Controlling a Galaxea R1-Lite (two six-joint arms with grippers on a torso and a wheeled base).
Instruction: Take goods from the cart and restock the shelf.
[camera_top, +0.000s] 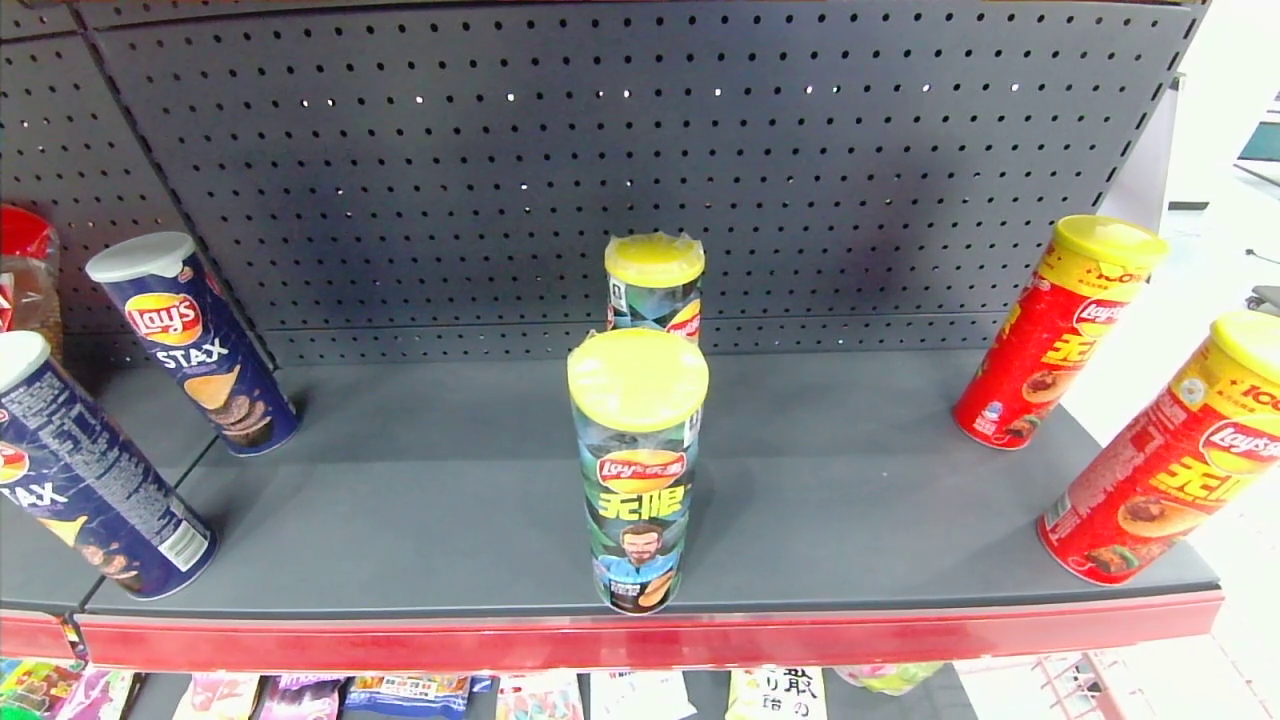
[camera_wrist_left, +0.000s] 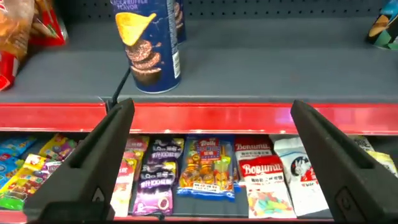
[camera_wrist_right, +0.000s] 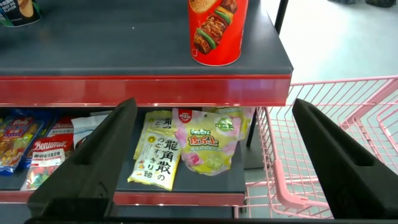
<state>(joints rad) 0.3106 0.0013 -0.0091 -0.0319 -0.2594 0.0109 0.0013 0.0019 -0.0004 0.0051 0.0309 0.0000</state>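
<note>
Chip cans stand on the grey shelf (camera_top: 820, 500). A green can with a yellow lid (camera_top: 637, 470) stands near the front edge, with a second green can (camera_top: 655, 282) behind it. Two blue cans (camera_top: 195, 340) (camera_top: 85, 480) stand at the left and two red cans (camera_top: 1060, 330) (camera_top: 1165, 460) at the right. My left gripper (camera_wrist_left: 208, 162) is open and empty below the shelf's red front edge (camera_wrist_left: 205, 117), facing a blue can (camera_wrist_left: 149, 50). My right gripper (camera_wrist_right: 211, 162) is open and empty too, below a red can (camera_wrist_right: 217, 28).
Snack bags (camera_wrist_left: 205, 168) (camera_wrist_right: 205, 143) fill the lower shelf. A pink wire cart (camera_wrist_right: 336, 143) stands beside the shelf's right end. The perforated back panel (camera_top: 600, 150) closes the rear. Free shelf space lies between the can groups.
</note>
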